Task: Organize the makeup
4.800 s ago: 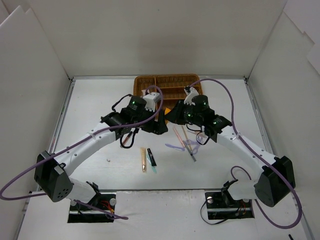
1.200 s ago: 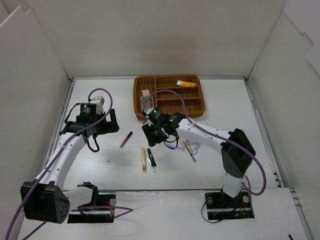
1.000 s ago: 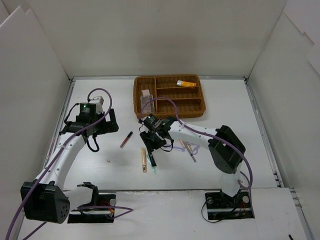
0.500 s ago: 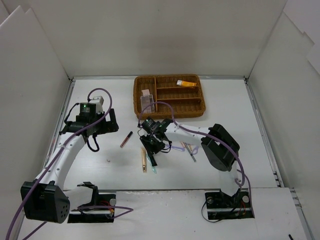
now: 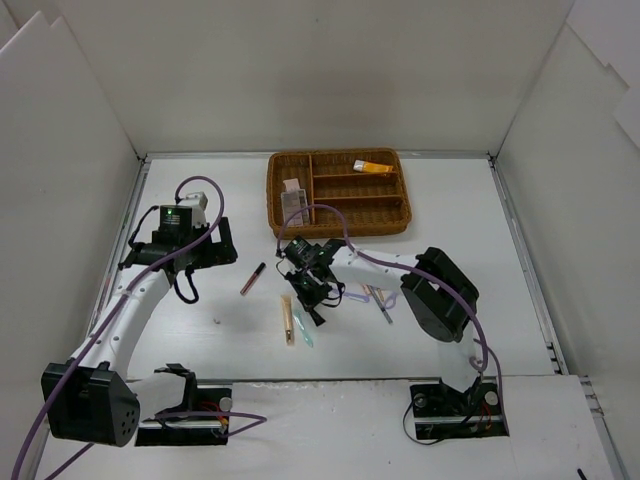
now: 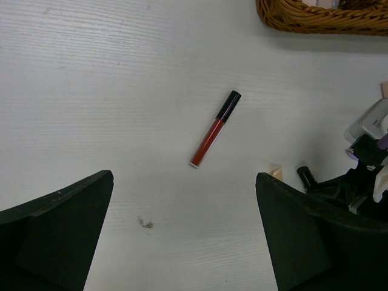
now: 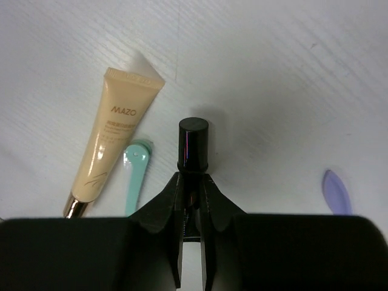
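With the right claw (image 7: 193,182) clamped on the black mascara (image 7: 193,142), lift straight off the desk (image 7: 273,73), clearing the mint tool (image 7: 137,170), then carry to the wicker tray (image 5: 360,231).

black tube (image 7: 193,142): lower part hidden in right tool (image 7: 193,179); wicker tray (image 6: 303,19): cut by top edge

High rear overview, two downward wrist close-ups.
Overview and left wrist share the slim red lip-gloss tube (image 6: 215,128); right wrist closest, over the black cylindrical mascara (image 7: 193,142).
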Controlling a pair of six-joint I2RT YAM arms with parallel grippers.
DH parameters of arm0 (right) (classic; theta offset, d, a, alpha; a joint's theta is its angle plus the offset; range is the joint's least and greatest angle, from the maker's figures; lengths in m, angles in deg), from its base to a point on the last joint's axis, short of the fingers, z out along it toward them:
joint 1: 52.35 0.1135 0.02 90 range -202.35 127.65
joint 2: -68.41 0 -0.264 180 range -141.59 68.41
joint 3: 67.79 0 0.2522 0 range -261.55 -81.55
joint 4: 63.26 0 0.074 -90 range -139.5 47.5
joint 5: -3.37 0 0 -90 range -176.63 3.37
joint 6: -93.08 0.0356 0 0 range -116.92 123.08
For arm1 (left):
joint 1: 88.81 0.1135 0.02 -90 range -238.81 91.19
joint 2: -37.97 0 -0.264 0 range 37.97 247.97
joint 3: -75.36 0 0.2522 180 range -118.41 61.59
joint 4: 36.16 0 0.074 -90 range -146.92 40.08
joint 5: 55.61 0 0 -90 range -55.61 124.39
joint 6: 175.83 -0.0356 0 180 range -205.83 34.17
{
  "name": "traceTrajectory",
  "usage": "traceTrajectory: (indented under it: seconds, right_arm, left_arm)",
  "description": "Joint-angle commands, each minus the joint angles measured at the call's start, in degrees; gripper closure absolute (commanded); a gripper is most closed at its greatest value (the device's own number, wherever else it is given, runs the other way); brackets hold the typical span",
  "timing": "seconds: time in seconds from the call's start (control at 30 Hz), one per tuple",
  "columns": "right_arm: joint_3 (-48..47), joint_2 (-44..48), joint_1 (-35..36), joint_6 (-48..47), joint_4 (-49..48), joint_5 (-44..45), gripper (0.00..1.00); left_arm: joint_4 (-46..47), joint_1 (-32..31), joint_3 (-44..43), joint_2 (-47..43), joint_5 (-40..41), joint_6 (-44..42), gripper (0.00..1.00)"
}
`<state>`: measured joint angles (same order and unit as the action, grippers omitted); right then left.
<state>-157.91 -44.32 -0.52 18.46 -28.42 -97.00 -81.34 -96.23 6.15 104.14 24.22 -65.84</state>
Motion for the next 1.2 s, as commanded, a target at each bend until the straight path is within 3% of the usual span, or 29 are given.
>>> traceTrajectory:
  seconds: [0.0,0.17,0.33,0.57,0.7,1.0,1.17]
  right_arm:
    - [-0.72,3.82,-0.94,-4.11,2.99,6.14,0.96]
    - [-8.97,10.50,-2.26,-17.37,6.25,17.12,1.00]
    - [-20.02,9.55,-7.44,-34.25,6.16,28.19,1.00]
    - [-39.73,-3.61,-17.36,-54.88,5.64,26.11,1.00]
    - [-51.22,-11.36,-20.89,-61.24,4.50,24.53,1.00]
    - [-56.18,-21.82,-23.53,-72.23,-8.67,26.54,1.00]
    - [-51.10,-23.77,-23.89,-79.95,-20.62,27.94,1.00]
  left_arm:
    - [1.80,0.39,-1.25,-0.78,0.15,0.23,0.01]
    - [1.80,0.39,-1.16,-0.87,-0.11,0.23,0.01]
    - [1.71,0.39,-1.16,-1.48,-0.11,0.05,0.01]
    - [1.80,0.39,-0.98,-1.92,0.42,0.05,0.01]
    - [1.97,0.39,-1.16,-1.13,0.77,0.05,0.01]
    - [2.33,0.92,-0.72,0.89,0.24,-0.30,0.01]
    - [2.50,0.92,-0.20,1.94,-0.02,0.05,0.01]
